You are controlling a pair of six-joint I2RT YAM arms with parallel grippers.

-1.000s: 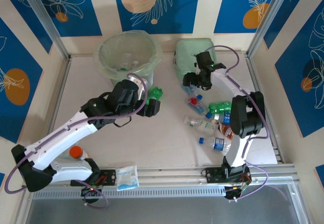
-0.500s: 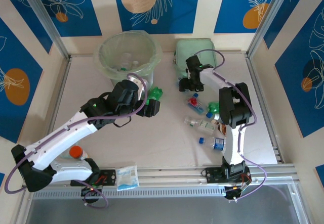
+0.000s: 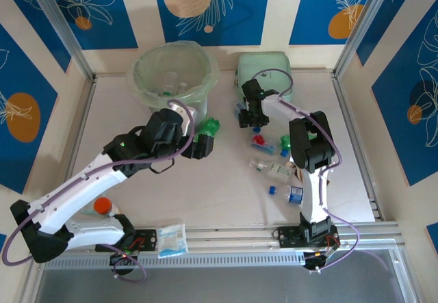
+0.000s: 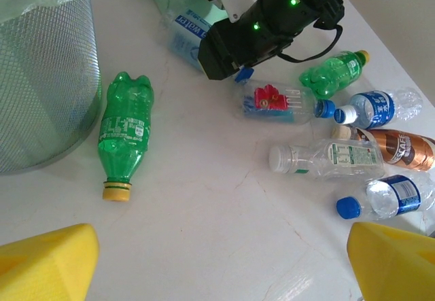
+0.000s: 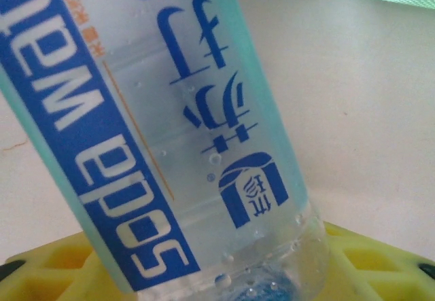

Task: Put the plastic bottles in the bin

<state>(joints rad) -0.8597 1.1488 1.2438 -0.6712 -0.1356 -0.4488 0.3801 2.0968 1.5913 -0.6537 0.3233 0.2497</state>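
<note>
Right gripper [image 3: 245, 120] is grasping a blue-labelled bottle [image 5: 170, 131] near the table [image 3: 219, 200]'s far edge, bin [image 3: 140, 91] lying leftward; left gripper [image 4: 221, 263] is gaping.

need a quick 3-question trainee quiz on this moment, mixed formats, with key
1. True or false: the green bottle beside the bin lies on its side on the table and has a yellow cap.
2. What sits between the fingers of the right gripper?
A. the blue-labelled bottle
B. a bottle with a red label
C. a flat printed packet
3. In one word: does the left gripper stand open or shut?

Key: 1 true; 2 A; 3 open.
</note>
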